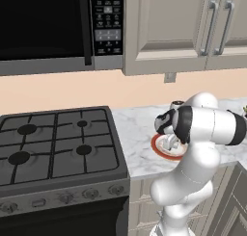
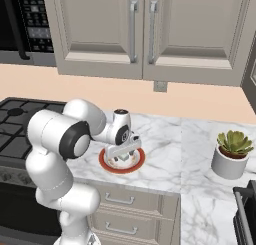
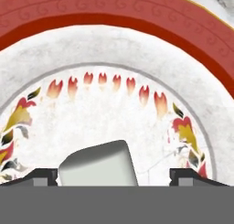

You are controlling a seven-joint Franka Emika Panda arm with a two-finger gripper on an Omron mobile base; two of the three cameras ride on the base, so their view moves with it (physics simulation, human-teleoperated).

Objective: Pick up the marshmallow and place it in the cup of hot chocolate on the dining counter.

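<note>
Pincer (image 3: 114, 182) of mine hangs low over the red-rimmed plate (image 2: 121, 161), spread wide: in the hand view one dark fingertip (image 3: 43, 177) stands at the left and the other at the right, with the marshmallow (image 3: 98, 166) between them and touching neither. That white block lies on the plate's painted middle, not quite centred in my gap; it sits nearer the left tip, with clear plate showing between it and the right one. It looks slightly turned, so its faces do not lie square to my fingers, and it has no real long axis to speak of.

From the right base view my hand points straight down at the plate, which rests on the marble table (image 2: 165, 154) beside the stove (image 1: 53, 143), with a potted succulent (image 2: 231, 154) further along. The coming move, as I judge it, is a short drop and a squeeze; a small shift toward the left tip would centre the block first.
</note>
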